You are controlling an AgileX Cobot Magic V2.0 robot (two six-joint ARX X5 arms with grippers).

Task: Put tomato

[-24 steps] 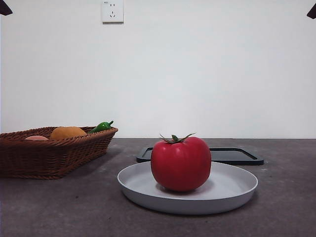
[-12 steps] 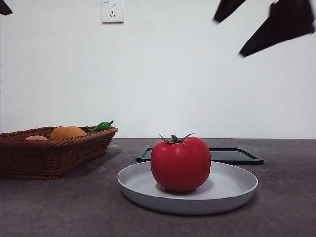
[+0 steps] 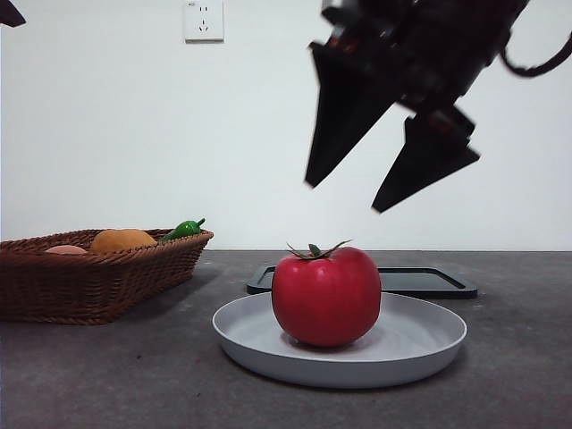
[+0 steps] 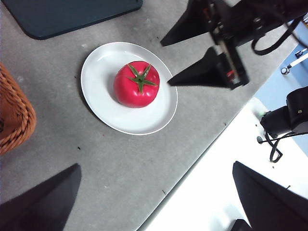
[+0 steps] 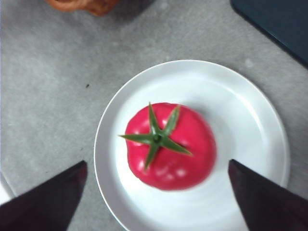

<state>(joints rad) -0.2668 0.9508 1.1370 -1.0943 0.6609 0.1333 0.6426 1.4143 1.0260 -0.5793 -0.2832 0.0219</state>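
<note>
Since half a second ago the right gripper has dropped from the upper corner to hang above the tomato, jaws spread wide, nothing between them. No contact; clear air separates the jaw tips from the stem. Tomato sits upright near the middle of the white plate, unmoved. Left gripper waits high and well apart, jaws open and empty. Wicker basket stands off to one side holding an orange fruit, a green pepper and possibly a third pinkish item, mostly hidden. Dark tray lies behind the plate.
</note>
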